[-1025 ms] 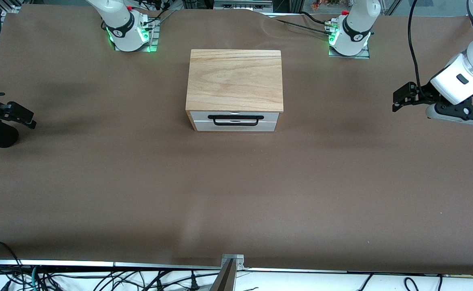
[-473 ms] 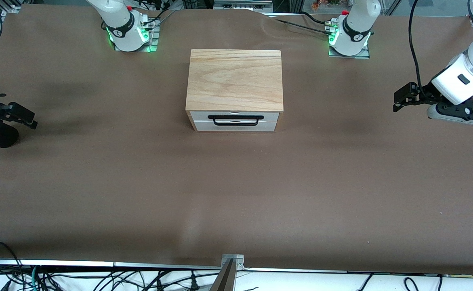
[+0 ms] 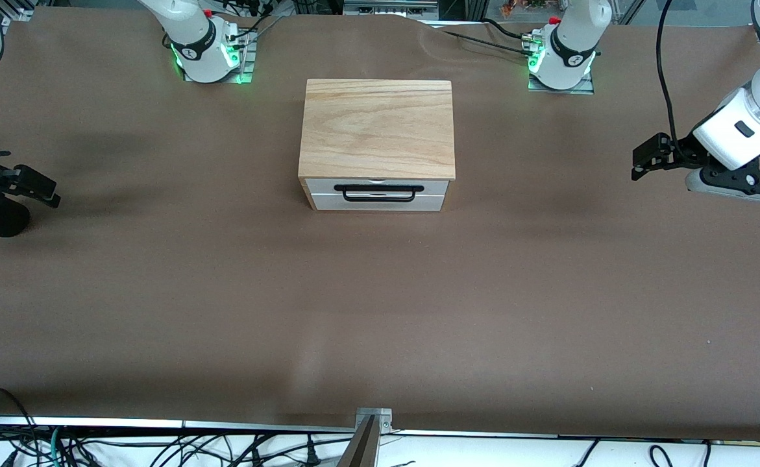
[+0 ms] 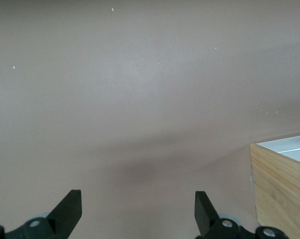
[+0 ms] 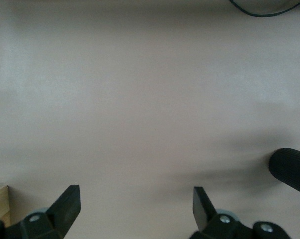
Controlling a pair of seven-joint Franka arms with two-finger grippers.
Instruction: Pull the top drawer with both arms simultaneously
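Well apart from your shut white-fronted top drawer (image 3: pixel 378 187) with black bar handle: left gripper (image 4: pixel 138 211), right gripper (image 5: pixel 136 209), both spread, barely shifted; approach pending.

Left pincer (image 4: pixel 135 211) and right pincer (image 5: pixel 132 209) hang spread wide above table ends.

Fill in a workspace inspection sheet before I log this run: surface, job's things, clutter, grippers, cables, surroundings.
Surface: brown cloth-covered table, a wrinkle near the bases.
Job's things: white-fronted top drawer with long black bar handle, shut, in the wood-topped box.
Clutter: a black cylinder by the right gripper.
Grippers: left gripper open, over the table's left-arm end; right gripper open, over its right-arm end; both clear of the box.
Cables: black cable hanging by the left arm; loose tangle under the table's near edge.
Surroundings: green-lit arm bases; metal bracket.
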